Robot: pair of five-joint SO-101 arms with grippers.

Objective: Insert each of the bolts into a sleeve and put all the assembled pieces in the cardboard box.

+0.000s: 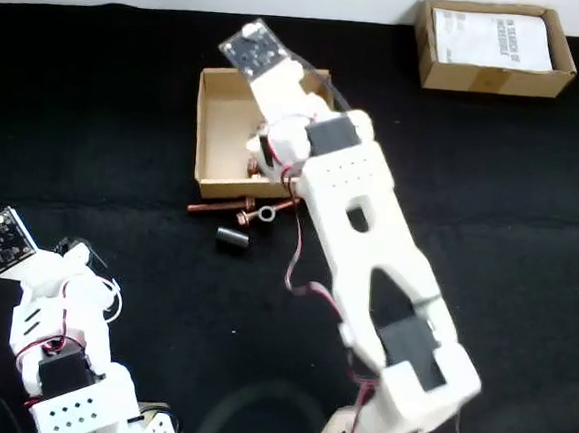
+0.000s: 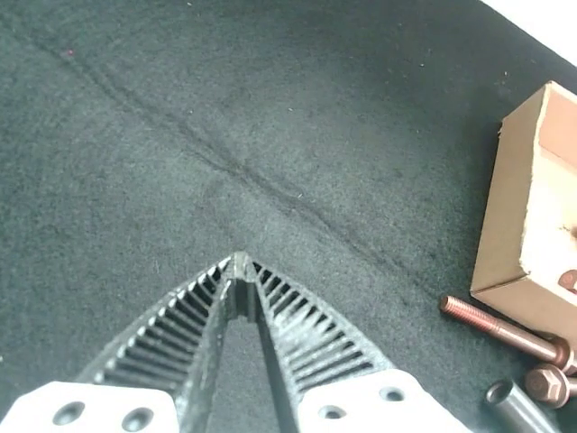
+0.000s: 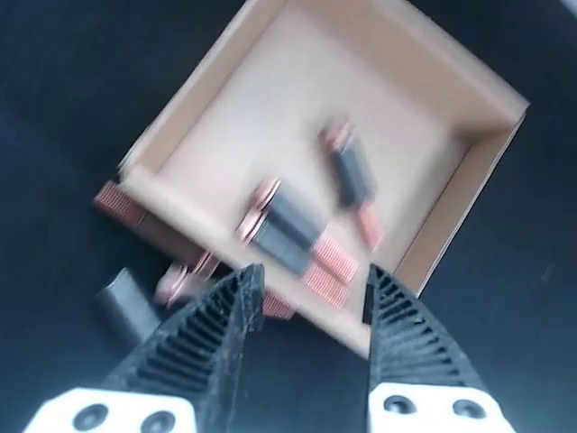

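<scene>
Now, jaws wide and empty, the right gripper hangs over the cardboard box at upper centre, left gripper closed lower left; a careless descent could scatter the bolts and sleeve just below it.

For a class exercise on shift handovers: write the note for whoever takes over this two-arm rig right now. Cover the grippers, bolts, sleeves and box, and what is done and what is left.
Left gripper: shut, empty, over bare black cloth off to one side of the cardboard box.
Right gripper: open, empty, above the box's near wall.
Done: three assembled pieces lie in the box.
Left: two loose copper bolts, and, and one black sleeve lie on the cloth just outside that wall. They need assembling and boxing.
</scene>
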